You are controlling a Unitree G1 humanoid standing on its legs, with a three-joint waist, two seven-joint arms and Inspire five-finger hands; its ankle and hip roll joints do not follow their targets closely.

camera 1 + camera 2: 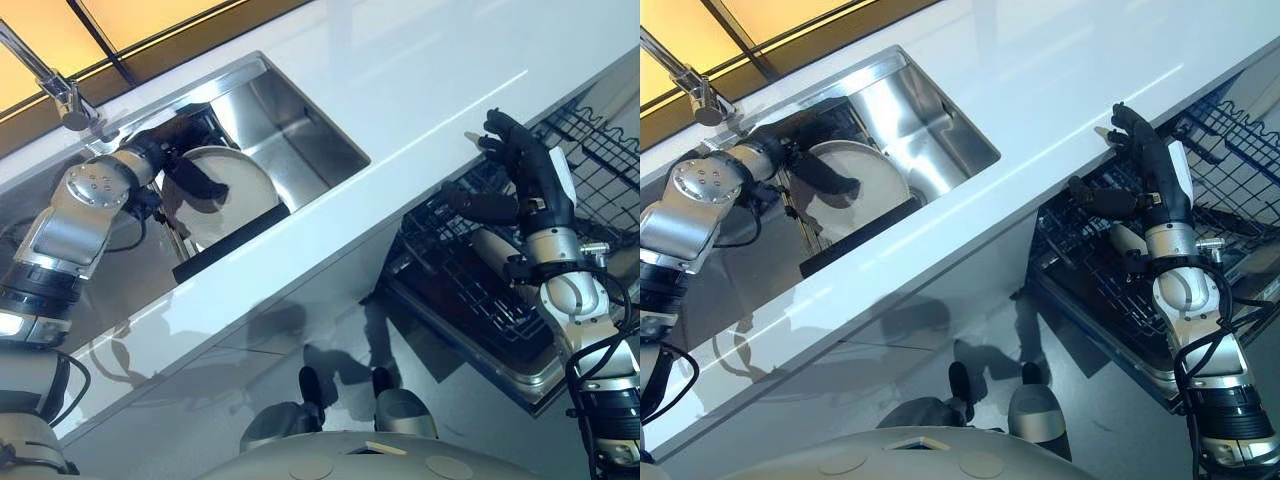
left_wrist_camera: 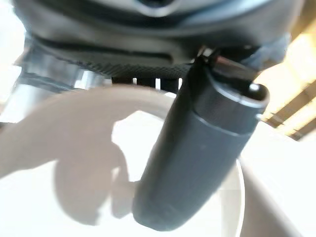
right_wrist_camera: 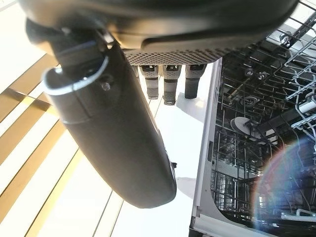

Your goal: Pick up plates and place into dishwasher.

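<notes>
Left wrist view: left hand had thumb across plate, fingers behind — gripping its rim, inside sink. Plate prob. stiff, slick, breakable; hold at rim. Right hand open, empty, above dishwasher rack, well right of sink.

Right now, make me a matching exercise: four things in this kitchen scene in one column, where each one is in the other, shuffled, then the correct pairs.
Things:
1. plate
2. left hand
3. right hand
4. faucet

Places or states:
A. raised open above the dishwasher rack, at the counter's edge
B. lying in the sink
C. behind the sink, at its far corner
D. reaching into the sink, thumb across the plate's face

Pairs: 1-B, 2-D, 3-A, 4-C
</notes>
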